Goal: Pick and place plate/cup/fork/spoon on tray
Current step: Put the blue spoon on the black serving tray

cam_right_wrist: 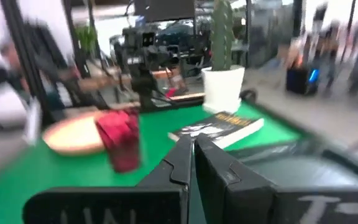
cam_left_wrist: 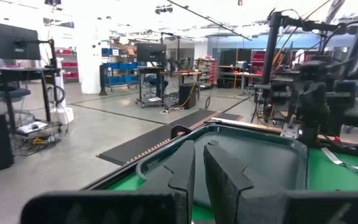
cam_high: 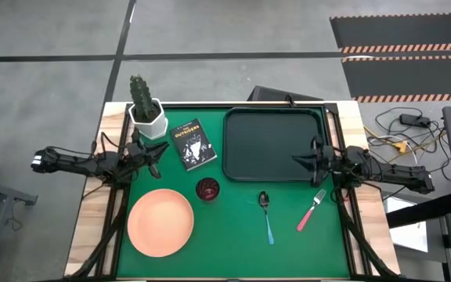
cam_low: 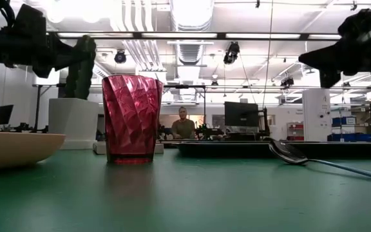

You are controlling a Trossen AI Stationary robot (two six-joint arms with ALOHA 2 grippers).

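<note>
While both arms hang above the green table (cam_high: 233,235) at its opposite side edges, none of the tableware is held. The left gripper (cam_high: 156,153) has its fingers (cam_left_wrist: 182,168) pressed nearly together, only a thin slit between them, and grips nothing; it points across the table toward the tray (cam_high: 272,145). The right gripper (cam_high: 297,160) sits over the tray's right rim, aimed back toward the left arm, its fingers (cam_right_wrist: 180,163) closed against each other and empty.

The tray lies just ahead of and partly beneath the right gripper, long axis running across the table from side to side. The fork (cam_high: 312,211) lies near that gripper, on the table's near side, set diagonally: tines up toward the gripper, pink handle slanting away toward the front edge. The spoon (cam_high: 266,217) lies beside the fork, farther from the right gripper, nearly straight front-to-back, metal bowl toward the tray, teal handle toward the front edge. The cup (cam_high: 207,189) stands upright between the two grippers, closer to the left one. The plate (cam_high: 160,222) rests flat near the left gripper, toward the front edge, apart from the cup.

A black book (cam_high: 192,144) and a potted cactus (cam_high: 146,110) sit close to the left gripper at the back.
</note>
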